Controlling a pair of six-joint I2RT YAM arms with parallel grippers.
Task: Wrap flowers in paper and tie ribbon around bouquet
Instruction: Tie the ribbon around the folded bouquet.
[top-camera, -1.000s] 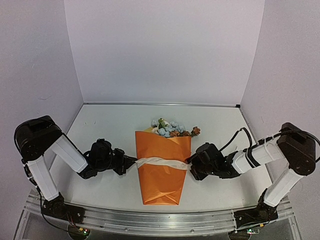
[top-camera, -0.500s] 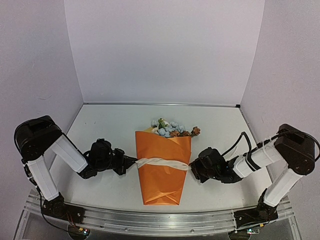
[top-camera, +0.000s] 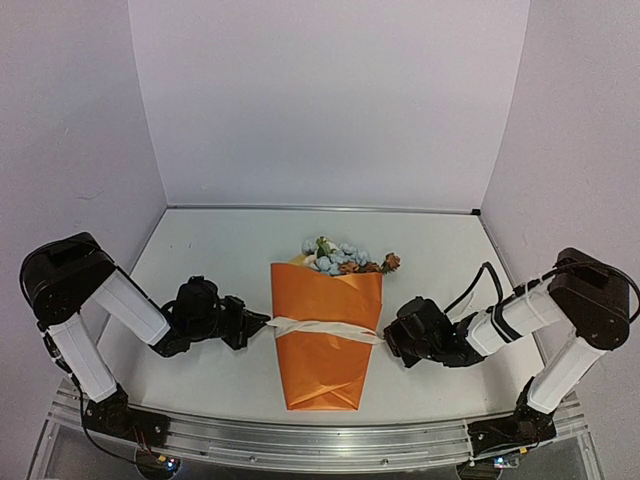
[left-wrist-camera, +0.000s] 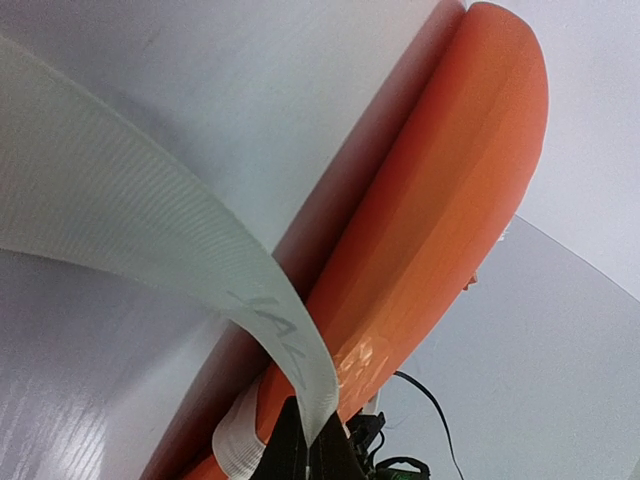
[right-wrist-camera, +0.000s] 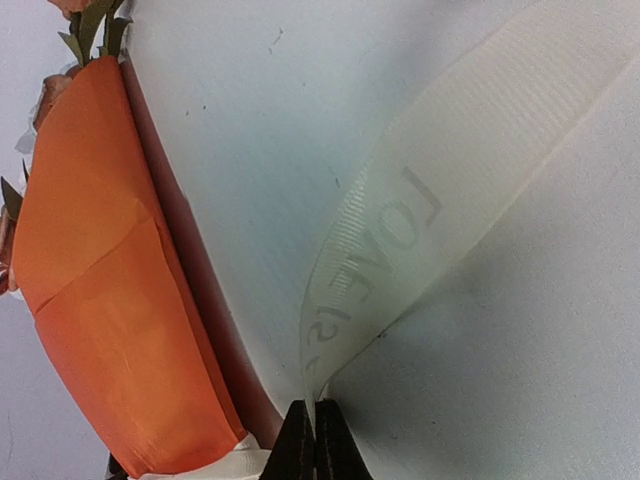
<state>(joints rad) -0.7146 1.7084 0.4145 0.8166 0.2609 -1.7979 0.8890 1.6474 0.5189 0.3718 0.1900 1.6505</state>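
The bouquet lies in the middle of the table: a cone of orange paper (top-camera: 326, 335) with blue, cream and orange-pink flowers (top-camera: 340, 257) sticking out of its far end. A cream ribbon (top-camera: 322, 327) crosses the cone's middle. My left gripper (top-camera: 262, 323) sits at the cone's left edge, shut on the ribbon (left-wrist-camera: 200, 260) end there. My right gripper (top-camera: 388, 341) sits at the cone's right edge, shut on the other ribbon (right-wrist-camera: 400, 240) end. In the wrist views each gripper (left-wrist-camera: 306, 462) (right-wrist-camera: 314, 442) pinches the lettered ribbon beside the orange paper (left-wrist-camera: 440, 220) (right-wrist-camera: 100, 300).
The white table (top-camera: 220, 260) is walled by white panels at the back and both sides. An aluminium rail (top-camera: 320, 440) runs along the near edge, carrying both arm bases.
My right gripper has closed onto the ribbon's right end and drawn slightly right. The left arm has shifted a little to the left, still gripping its end. The ribbon across the cone looks tighter.
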